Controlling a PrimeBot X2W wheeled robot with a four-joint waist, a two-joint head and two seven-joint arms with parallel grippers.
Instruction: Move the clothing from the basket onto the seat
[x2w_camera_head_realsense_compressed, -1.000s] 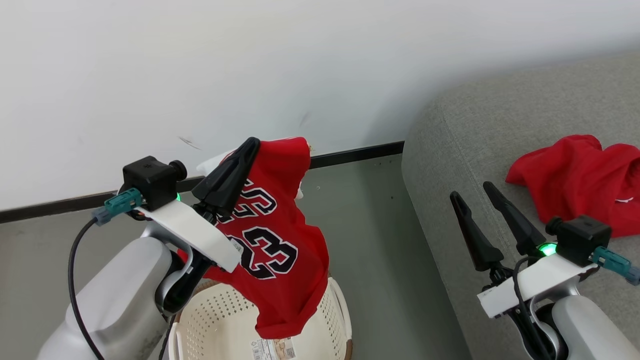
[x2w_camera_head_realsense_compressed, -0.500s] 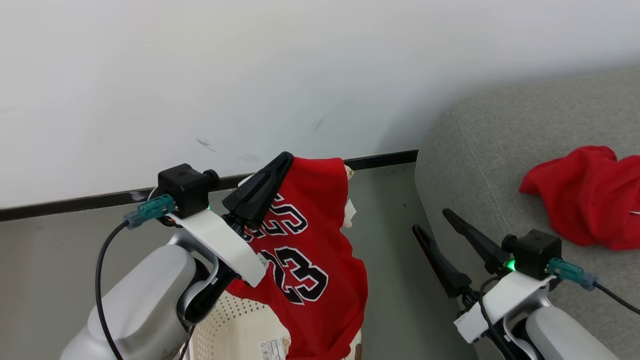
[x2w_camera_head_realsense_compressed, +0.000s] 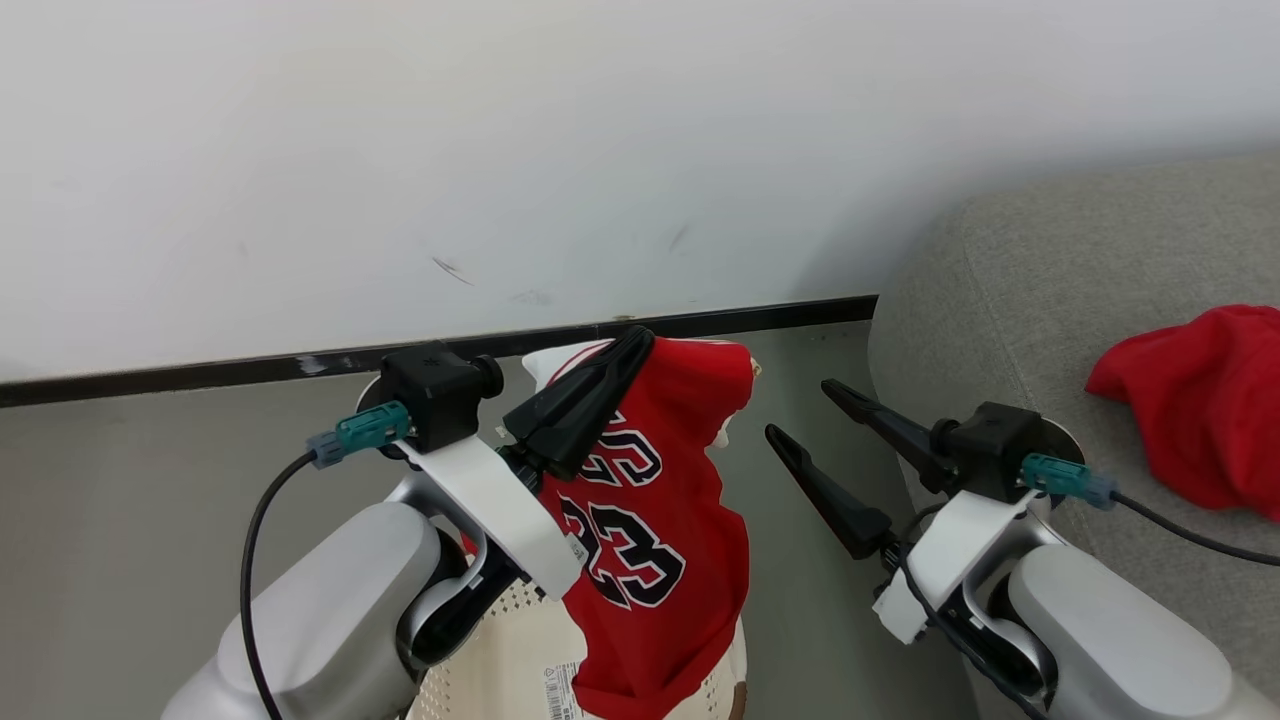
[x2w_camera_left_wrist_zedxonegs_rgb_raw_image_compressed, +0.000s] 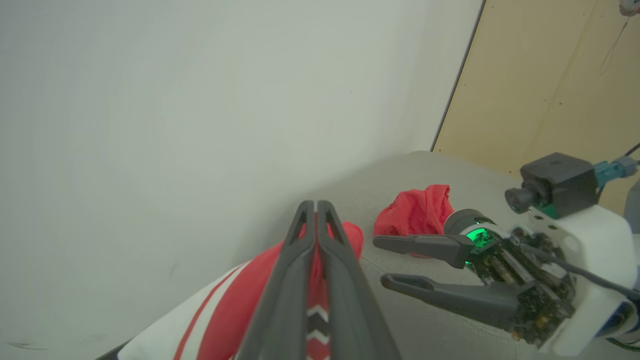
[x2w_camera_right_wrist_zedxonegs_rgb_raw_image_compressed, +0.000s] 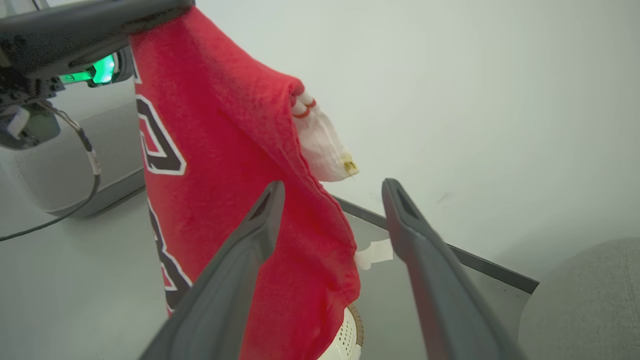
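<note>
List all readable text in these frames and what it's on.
"23": on the red jersey, dark digits outlined in white.
Lettering above it: partly covered, not readable whole.
Sticker on the basket: too small to read.

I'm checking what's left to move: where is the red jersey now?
Head view, centre: the red jersey hangs from the shut fingers of the left gripper, above the basket, left of the grey seat.

Bright even light, soft shadows, close foreground blurred (wrist views)
</note>
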